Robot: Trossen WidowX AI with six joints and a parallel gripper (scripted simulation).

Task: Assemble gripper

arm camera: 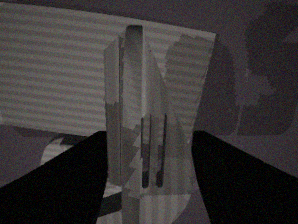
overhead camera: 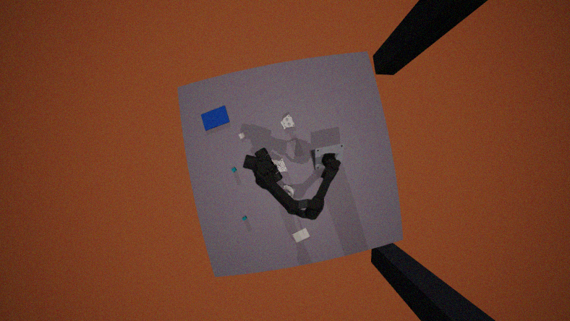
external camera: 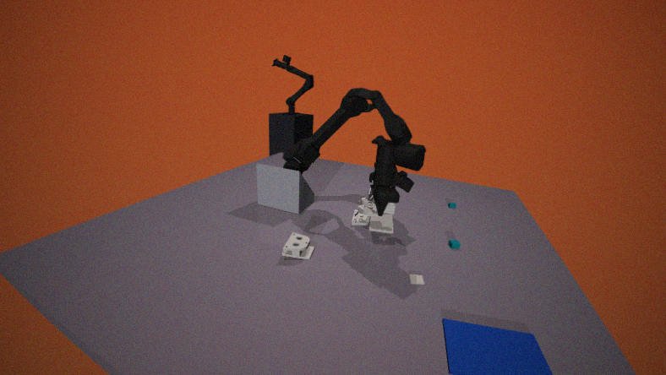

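My gripper (external camera: 380, 211) (arm camera: 151, 141) is shut on a white jaw (arm camera: 132, 95), which stands on edge between the fingers, above the ribbed plate of the gripper base. The gripper base (overhead camera: 281, 164) (external camera: 382, 226) is white, with its pin part just beside my fingertips in the exterior view; a finger hides most of that part in the wrist view. The other white jaw (overhead camera: 288, 191) lies on the table, partly under the arm in the top view. The housing plate (overhead camera: 287, 121) (external camera: 297, 242), white with two round holes, rests apart from the base. Whether the held jaw touches the base cannot be told.
A blue panel (overhead camera: 215, 118) (external camera: 494, 349), a small white tile (overhead camera: 241, 136) (external camera: 417, 279), a larger white block (overhead camera: 300, 235) and two teal cubes (overhead camera: 234, 169) (overhead camera: 244, 217) lie around. The arm stands on a grey block (external camera: 278, 187); a dark pedestal (external camera: 280, 133) with another arm is behind.
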